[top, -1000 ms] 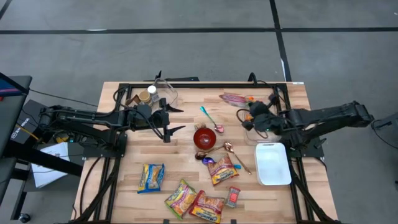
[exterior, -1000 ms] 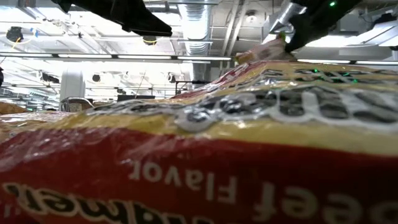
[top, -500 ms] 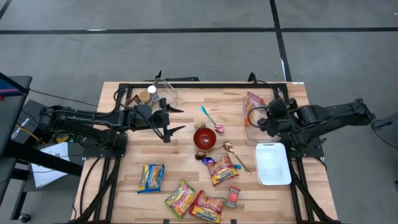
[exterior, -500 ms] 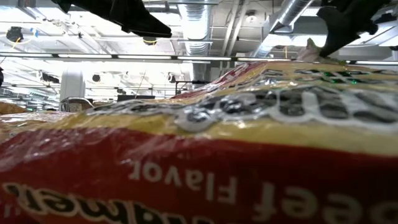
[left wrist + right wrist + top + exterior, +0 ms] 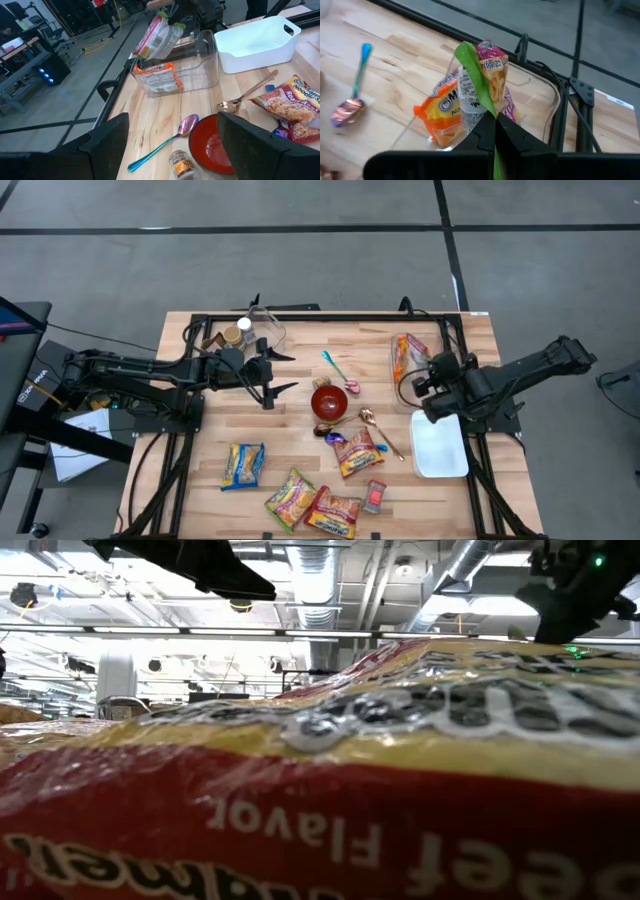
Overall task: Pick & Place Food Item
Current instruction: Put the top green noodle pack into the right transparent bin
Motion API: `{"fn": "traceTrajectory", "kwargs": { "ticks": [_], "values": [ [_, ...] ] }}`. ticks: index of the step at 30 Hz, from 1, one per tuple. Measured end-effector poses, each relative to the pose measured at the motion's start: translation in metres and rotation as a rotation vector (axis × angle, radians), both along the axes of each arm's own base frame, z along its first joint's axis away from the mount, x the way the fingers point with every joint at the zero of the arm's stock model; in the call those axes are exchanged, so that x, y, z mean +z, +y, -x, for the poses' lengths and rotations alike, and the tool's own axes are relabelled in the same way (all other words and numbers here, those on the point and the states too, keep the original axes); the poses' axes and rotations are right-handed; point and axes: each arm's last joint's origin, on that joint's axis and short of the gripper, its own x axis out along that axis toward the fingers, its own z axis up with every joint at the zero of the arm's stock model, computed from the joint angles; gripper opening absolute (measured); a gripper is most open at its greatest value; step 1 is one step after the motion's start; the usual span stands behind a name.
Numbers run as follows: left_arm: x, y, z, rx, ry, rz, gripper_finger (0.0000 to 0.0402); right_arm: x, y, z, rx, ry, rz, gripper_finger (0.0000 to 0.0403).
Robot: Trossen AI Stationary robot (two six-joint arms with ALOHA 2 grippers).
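Over the clear rectangular plastic bin (image 5: 186, 64), right gripper (image 5: 494, 121) pinches the top edge of a pink-and-green noodle packet (image 5: 485, 82), hanging it upright so it drops beside 1 orange packet (image 5: 156, 76) already inside. Left gripper (image 5: 281, 374) idles spread wide, well apart from the bin.

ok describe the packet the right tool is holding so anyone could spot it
Start at the white bin on the table's right side; just beyond it stands a clear tub. The packet hangs over that tub, pinched by the right tool. It is the only packet off the table.
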Motion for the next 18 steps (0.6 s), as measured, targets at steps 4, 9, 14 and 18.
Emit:
{"fn": "traceTrajectory", "kwargs": {
  "ticks": [4, 9, 14, 18],
  "values": [
    [0.0, 0.0, 0.0, 0.0, -0.001, 0.002, 0.0296, -0.013, 0.0, -0.001, -0.03, 0.022, 0.014, 0.0],
    [0.0, 0.0, 0.0, 0.001, -0.003, 0.004, 0.0296, -0.017, 0.002, -0.008, -0.021, 0.017, 0.036, 0.0],
    [0.0, 0.0, 0.0, 0.001, -0.003, 0.004, 0.0296, -0.022, 0.002, -0.014, -0.02, 0.054, 0.048, 0.0],
    [0.0, 0.0, 0.0, 0.002, -0.002, 0.004, 0.0296, -0.026, 0.003, -0.018, -0.021, 0.088, 0.06, 0.0]
  ]
}}
